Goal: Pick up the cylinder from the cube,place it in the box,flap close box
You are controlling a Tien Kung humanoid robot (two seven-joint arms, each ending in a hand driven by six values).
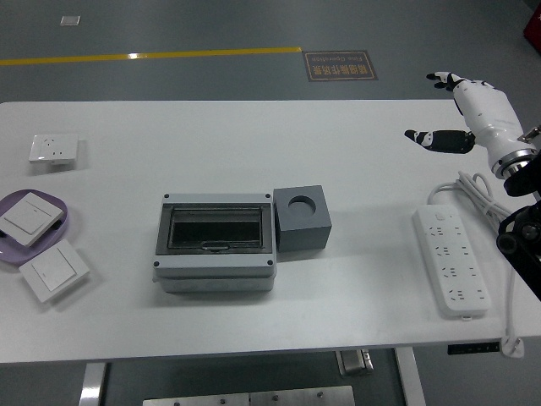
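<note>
**Right hand open above the table's far right edge, box lid shut**

The right hand hovers at two o'clock, fingers spread and grasping nothing; the grey junction box sits mid-table with its clear flap down; the grey cube touches the box's right side at three o'clock, its round socket showing no cylinder; a white power strip lies below the hand; the cylinder cannot be made out.
</note>
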